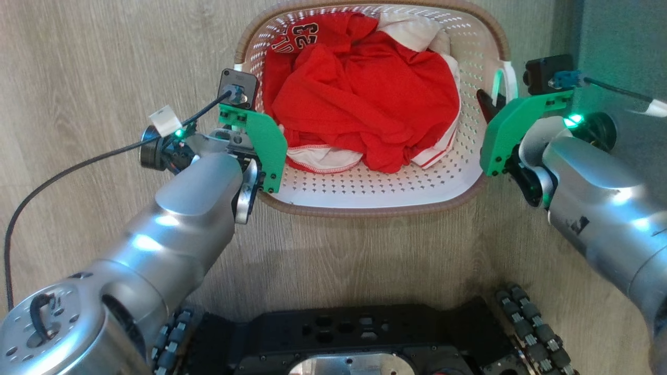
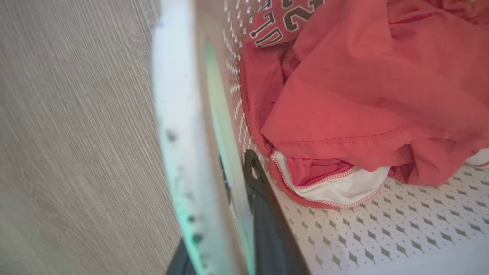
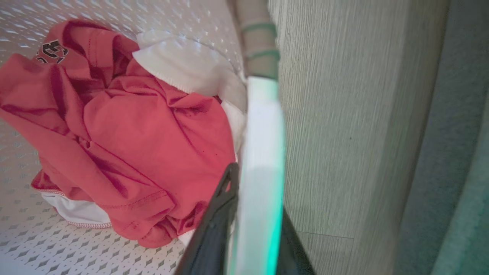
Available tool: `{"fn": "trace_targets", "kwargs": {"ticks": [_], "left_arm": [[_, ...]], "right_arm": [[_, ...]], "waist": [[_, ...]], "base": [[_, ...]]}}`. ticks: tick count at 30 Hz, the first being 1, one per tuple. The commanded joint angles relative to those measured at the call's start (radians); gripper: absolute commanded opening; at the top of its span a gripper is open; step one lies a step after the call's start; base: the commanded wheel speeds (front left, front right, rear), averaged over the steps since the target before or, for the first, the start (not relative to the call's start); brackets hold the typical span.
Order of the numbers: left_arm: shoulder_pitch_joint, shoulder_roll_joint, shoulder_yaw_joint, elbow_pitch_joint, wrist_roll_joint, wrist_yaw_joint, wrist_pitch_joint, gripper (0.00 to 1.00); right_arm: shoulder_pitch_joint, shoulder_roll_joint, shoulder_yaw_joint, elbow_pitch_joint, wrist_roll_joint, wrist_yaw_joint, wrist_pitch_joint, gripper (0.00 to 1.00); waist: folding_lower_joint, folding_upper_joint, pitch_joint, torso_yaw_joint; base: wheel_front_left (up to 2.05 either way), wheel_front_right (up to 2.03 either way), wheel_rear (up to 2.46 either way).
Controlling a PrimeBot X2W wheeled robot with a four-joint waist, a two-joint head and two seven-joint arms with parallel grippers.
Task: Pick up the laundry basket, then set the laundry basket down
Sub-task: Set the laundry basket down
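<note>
The laundry basket (image 1: 365, 211), cream-white and perforated with a brown rim, sits in the middle of the head view over the wood floor. It holds a red jersey (image 1: 365, 99) and white cloth. My left gripper (image 1: 254, 174) is shut on the basket's left white handle (image 2: 175, 133), one dark finger (image 2: 254, 179) inside the wall and the other outside. My right gripper (image 1: 492, 107) is shut on the right handle (image 3: 263, 126), its fingers (image 3: 223, 198) straddling it. I cannot tell whether the basket touches the floor.
My black wheeled base (image 1: 354, 333) lies just below the basket. A black cable (image 1: 78, 166) trails over the floor at the left. A grey-green surface (image 1: 620, 41) borders the floor at the right, close to the right arm.
</note>
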Motion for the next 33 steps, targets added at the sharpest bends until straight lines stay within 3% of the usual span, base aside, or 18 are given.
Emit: {"fn": "trace_targets", "kwargs": {"ticks": [1, 2, 3, 4, 7, 18, 33], "left_arm": [[0.022, -0.025, -0.006, -0.031, 0.007, 0.011, 0.003, 0.09], [0.020, -0.025, -0.006, -0.030, 0.016, 0.020, 0.000, 0.44], [0.017, -0.025, -0.006, -0.028, 0.023, 0.031, -0.005, 0.96], [0.015, -0.025, -0.006, -0.023, 0.021, 0.043, -0.008, 1.00], [0.008, -0.025, -0.006, -0.011, 0.020, 0.071, -0.011, 1.00], [0.010, -0.025, -0.006, 0.018, 0.019, 0.094, -0.018, 1.00], [0.062, -0.025, 0.004, 0.025, -0.041, 0.070, -0.028, 1.00]], "right_arm": [[0.027, 0.039, 0.015, -0.043, -0.010, 0.016, -0.021, 0.84], [0.027, 0.038, 0.015, -0.040, -0.009, 0.016, -0.022, 1.00], [0.027, 0.039, 0.015, -0.037, -0.005, 0.016, -0.019, 1.00], [0.026, 0.038, 0.015, -0.036, -0.003, 0.016, -0.018, 1.00], [0.023, 0.036, 0.015, -0.033, 0.002, 0.016, -0.017, 1.00], [0.044, 0.049, 0.012, 0.006, 0.035, 0.016, 0.017, 1.00], [0.077, 0.064, 0.013, 0.135, 0.035, 0.016, 0.061, 1.00]], "waist": [[0.0000, -0.0002, 0.001, 0.004], [0.0000, -0.0002, 0.001, 0.005], [0.0000, -0.0002, 0.002, 0.007], [0.0000, -0.0002, 0.002, 0.009], [0.0000, -0.0002, 0.004, 0.011], [0.0000, -0.0002, -0.029, 0.011], [0.0000, -0.0002, -0.184, 0.023]], "base": [[0.00, 0.00, 0.00], [0.00, 0.00, 0.00], [0.00, 0.00, 0.00], [0.00, 0.00, 0.00], [0.00, 0.00, 0.00], [0.00, 0.00, 0.00], [0.00, 0.00, 0.00]]}}
